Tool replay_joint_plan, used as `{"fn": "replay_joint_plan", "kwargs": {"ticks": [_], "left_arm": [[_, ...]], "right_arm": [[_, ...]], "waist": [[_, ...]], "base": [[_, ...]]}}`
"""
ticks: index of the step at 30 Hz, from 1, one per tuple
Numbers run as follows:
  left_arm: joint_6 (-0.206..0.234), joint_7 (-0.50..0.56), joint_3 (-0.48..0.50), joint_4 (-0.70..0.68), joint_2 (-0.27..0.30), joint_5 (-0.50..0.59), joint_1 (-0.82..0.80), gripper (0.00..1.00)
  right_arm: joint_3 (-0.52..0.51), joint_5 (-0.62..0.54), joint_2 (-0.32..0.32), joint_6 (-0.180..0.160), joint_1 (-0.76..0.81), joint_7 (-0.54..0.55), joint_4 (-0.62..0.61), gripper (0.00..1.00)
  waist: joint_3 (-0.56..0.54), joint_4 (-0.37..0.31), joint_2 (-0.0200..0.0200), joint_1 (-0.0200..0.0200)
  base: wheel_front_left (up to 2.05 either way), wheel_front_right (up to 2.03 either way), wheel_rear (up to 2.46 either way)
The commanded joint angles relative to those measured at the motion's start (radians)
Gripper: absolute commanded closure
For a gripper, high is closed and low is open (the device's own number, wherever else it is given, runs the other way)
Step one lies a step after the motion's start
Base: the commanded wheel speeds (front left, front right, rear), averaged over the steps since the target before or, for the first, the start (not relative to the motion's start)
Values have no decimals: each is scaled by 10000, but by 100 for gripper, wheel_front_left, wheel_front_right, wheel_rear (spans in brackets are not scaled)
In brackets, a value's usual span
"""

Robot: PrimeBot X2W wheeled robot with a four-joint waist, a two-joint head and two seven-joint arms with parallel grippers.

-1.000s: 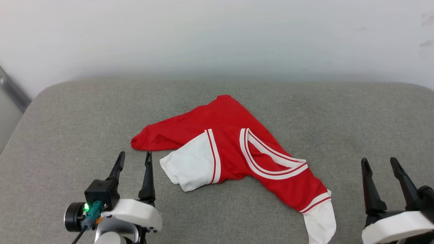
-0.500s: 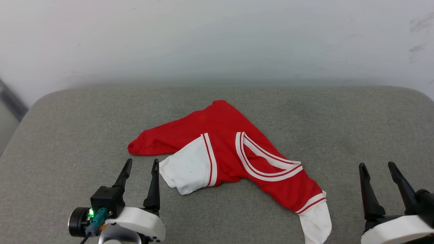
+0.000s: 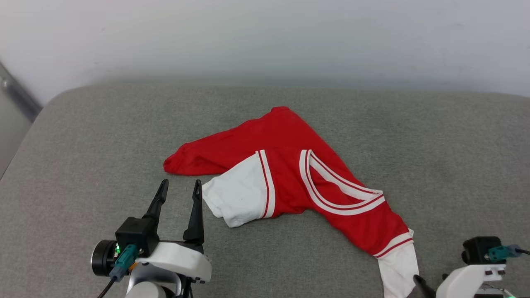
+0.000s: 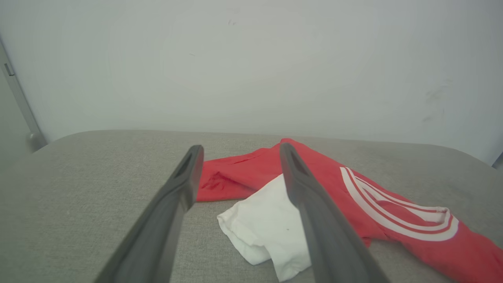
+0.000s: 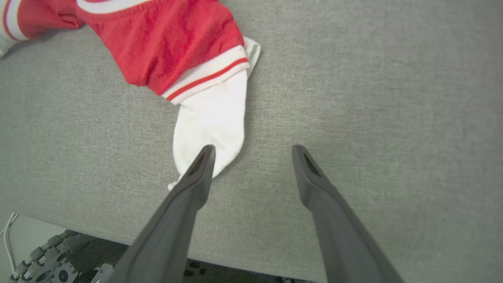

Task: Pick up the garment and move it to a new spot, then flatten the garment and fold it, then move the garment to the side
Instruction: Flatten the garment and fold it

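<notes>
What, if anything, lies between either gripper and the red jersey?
Nothing visible does. The left gripper, open, points at the near white sleeve of the garment across bare grey cushion. The right gripper, open, is at the tip of the other white sleeve, with nothing between them.

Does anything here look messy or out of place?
The red shirt lies crumpled and twisted on the grey cushion, one white sleeve trailing toward the front edge. Nothing looks torn or spilled.
</notes>
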Motion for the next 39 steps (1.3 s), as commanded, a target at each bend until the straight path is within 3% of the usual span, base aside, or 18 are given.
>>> {"fn": "replay_joint_plan", "kwargs": {"ticks": [1, 13, 14, 15, 16, 23, 28, 33, 39], "left_arm": [[-34, -41, -24, -18, -40, 50, -160, 0], [-178, -160, 190, 218, -335, 150, -711, 0], [-190, -165, 208, 243, -346, 157, -694, 0], [-201, -170, 229, 265, -359, 164, -681, 0], [-211, -174, 257, 283, -374, 175, -660, 0], [-283, -161, 357, 464, -363, 72, -343, 0], [-848, 810, 268, 453, 3, -317, -902, 0], [-1579, 2712, 107, 198, 763, -639, -2056, 0], [-2375, 6171, -233, 712, 1518, -1642, -3230, 0]], "right_arm": [[155, 172, -58, -7, -251, 182, 102, 0], [1196, 739, -228, -7, -1294, 594, 2762, 0], [1220, 757, -204, -7, -1286, 569, 2911, 51], [1236, 794, -202, -7, -1297, 548, 3019, 93], [1219, 831, -192, -7, -1319, 502, 3092, 100], [700, 532, -595, -13, -1604, -337, 2609, 100], [194, 290, -637, -7, -1788, -844, 2129, 100], [52, 159, -526, -7, -2028, -943, 1523, 100], [220, 106, -368, -7, -2381, -1086, 940, 100]], "waist": [[258, 220, 0, 0], [1039, 797, 0, 0], [1048, 800, 0, 0], [1050, 789, 0, 0], [1042, 768, 0, 0], [626, 467, 0, 0], [426, 327, 0, 0], [675, 20, 0, 0], [1533, -491, 0, 0]], "base": [[0, 0, 0], [0, 0, 0], [0, 0, 0], [0, 0, 0], [0, 0, 0], [0, 0, 0], [0, 0, 0], [0, 0, 0], [0, 0, 0]]}}
